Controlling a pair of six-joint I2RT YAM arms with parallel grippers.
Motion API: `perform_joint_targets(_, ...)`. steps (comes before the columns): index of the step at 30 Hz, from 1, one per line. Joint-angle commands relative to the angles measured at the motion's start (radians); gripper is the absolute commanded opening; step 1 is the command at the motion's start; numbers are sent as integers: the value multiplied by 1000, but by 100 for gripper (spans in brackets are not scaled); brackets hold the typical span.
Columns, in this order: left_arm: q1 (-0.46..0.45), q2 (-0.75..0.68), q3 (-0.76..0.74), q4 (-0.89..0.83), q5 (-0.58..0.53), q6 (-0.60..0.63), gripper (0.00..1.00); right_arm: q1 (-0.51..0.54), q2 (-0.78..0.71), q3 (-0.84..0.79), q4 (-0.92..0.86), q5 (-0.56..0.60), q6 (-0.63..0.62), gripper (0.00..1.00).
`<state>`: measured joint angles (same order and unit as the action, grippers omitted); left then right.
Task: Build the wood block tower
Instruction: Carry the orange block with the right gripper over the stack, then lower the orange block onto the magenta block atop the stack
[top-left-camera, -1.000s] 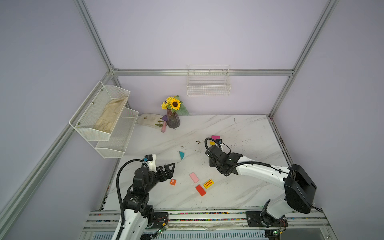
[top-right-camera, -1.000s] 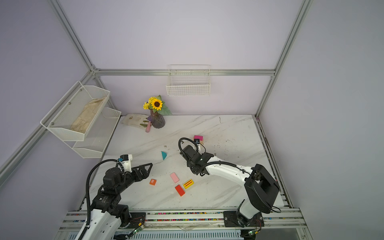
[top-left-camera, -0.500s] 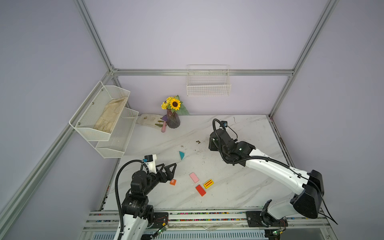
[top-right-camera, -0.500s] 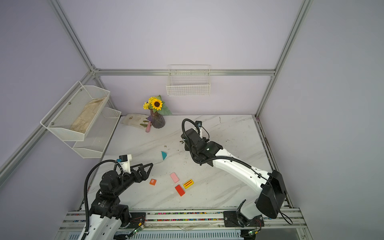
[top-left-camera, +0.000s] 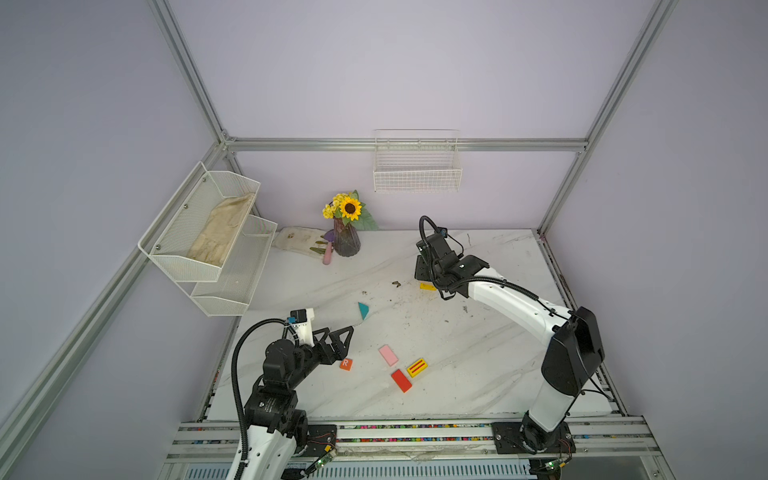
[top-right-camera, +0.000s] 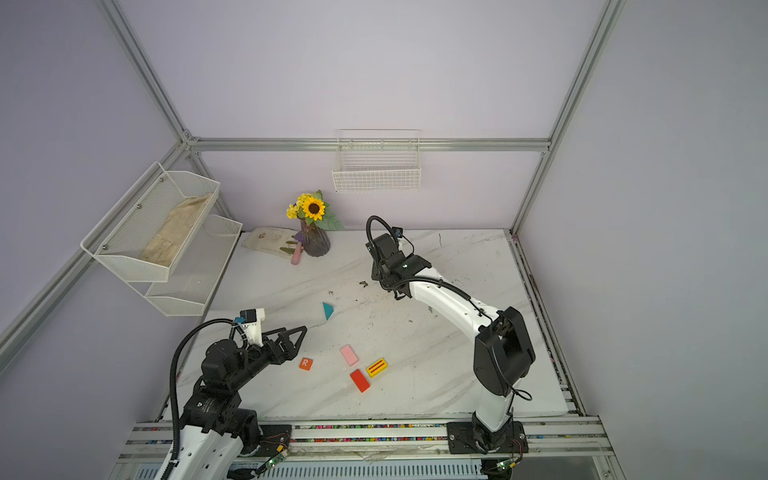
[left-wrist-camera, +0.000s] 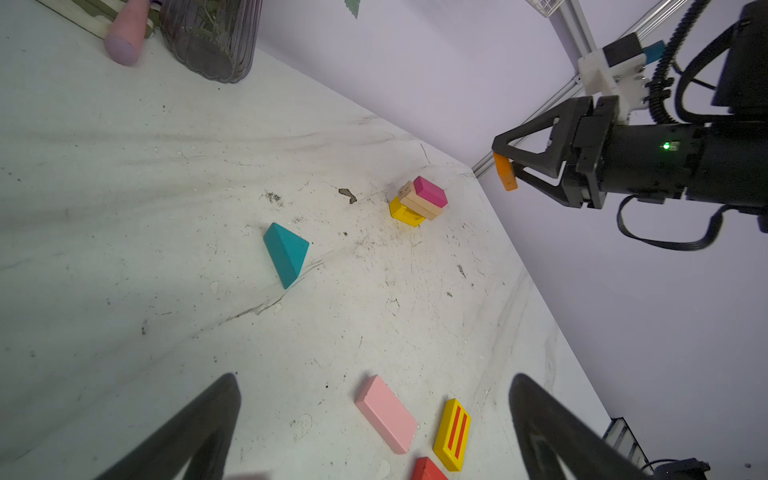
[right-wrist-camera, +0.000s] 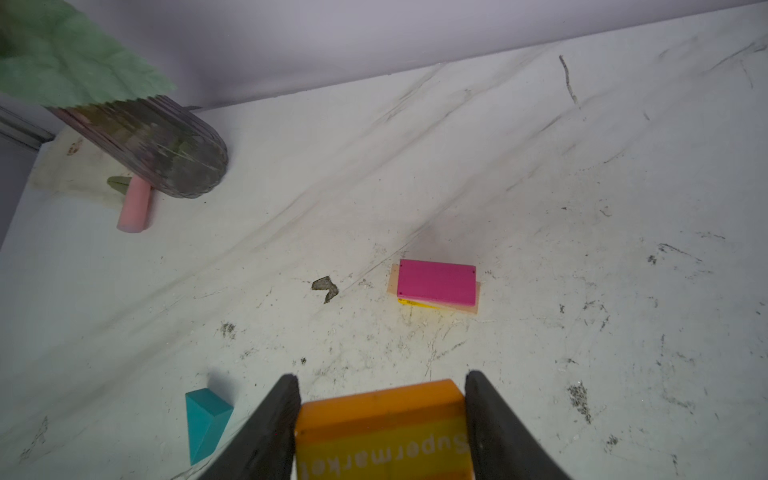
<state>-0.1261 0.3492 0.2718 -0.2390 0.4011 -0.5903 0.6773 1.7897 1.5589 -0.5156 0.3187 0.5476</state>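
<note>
Orange slab (right-wrist-camera: 382, 428) sits clamped in the right gripper (right-wrist-camera: 380, 377), which has swung out from table centre and now hangs above the tower (left-wrist-camera: 417, 201) at 1 o'clock: yellow base, tan, then magenta, slightly skewed. Placing it looks next. Left gripper (top-left-camera: 347, 344) waits spread and empty at 7 o'clock. Teal triangle (top-left-camera: 363, 310) lies near centre. Pink slab (top-left-camera: 388, 355), red slab (top-left-camera: 401, 380), striped slab (top-left-camera: 417, 367) and R cube (top-left-camera: 345, 364) cluster at 6 o'clock. Vase (top-left-camera: 346, 243) at 11 o'clock stands well apart. Nothing blocks the descent.
</note>
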Motion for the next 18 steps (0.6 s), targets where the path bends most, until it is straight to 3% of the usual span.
perform_joint_targets(1,-7,5,-31,55,14,11,100,-32,49,48,-38,-55,19,37)
perform_joint_targets(18,-9,63,-23,64,-12,9,100,-68,284,285,-184,55,18,35)
